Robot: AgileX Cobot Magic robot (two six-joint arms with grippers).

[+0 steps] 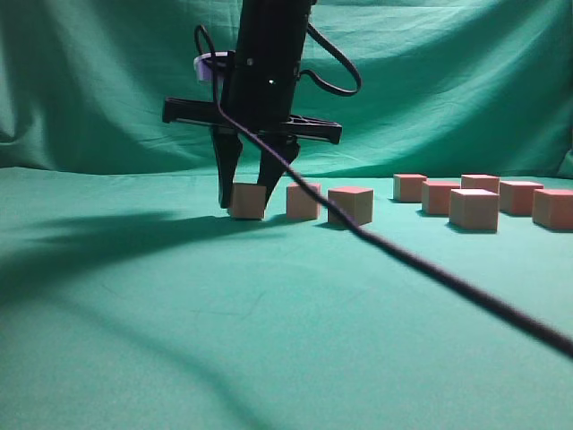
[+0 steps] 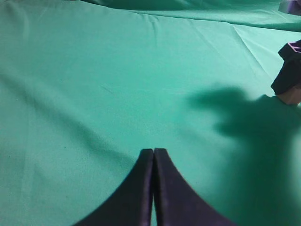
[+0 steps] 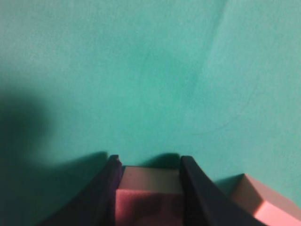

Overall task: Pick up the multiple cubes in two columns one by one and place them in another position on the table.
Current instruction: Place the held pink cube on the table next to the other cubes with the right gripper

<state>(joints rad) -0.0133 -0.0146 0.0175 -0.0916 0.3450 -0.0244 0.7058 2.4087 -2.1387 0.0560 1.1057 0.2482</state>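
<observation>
Right hand (image 1: 244,193) straddling leftmost cube (image 1: 247,201), at nine o'clock of the near row on the worktop (image 1: 269,313).
Probably light, rigid wood; best pinched across flat opposite faces. Contact unclear, grip not confirmed. Left hand (image 2: 154,157) closed, empty.

My black right arm (image 1: 269,63) leaves the exterior view at the top edge. In my right wrist view, the lower part of the pale wooden cube (image 3: 149,188) between my fingers is cut off by the bottom edge, as is the neighbouring pink-topped wooden cube (image 3: 261,200) at the corner. Far-right wooden cube (image 1: 555,208) is clipped by the frame. Contact of finger pads with the cube faces: cannot tell.
</observation>
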